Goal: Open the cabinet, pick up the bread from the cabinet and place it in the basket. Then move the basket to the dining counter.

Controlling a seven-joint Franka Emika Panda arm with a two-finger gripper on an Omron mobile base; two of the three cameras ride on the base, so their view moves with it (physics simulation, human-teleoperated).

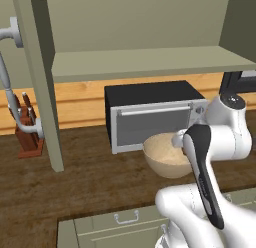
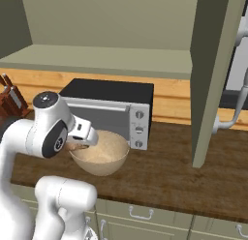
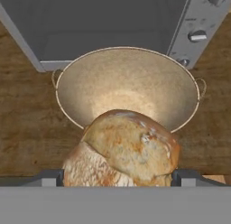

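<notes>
Bread [image 3: 128,148] sits nearest, held between the widely spread tips of the pincer [image 3: 118,175]. It hangs over the near rim of the basket [image 3: 128,83], which stands on the table [image 3: 27,123] before the microwave [image 1: 150,114]. Judged: the hollow lies just ahead and below, so release needs a slight advance.

No readable text, labels, brands or numbers anywhere. Microwave [image 2: 109,111] control panel at centre of the right base view has three knobs and small marks, too blurred to read; same panel at upper right of the hand view, plain knobs, no legible print. Arm's dark cover at lower right of the left base view carries faint marks, also unreadable.
</notes>
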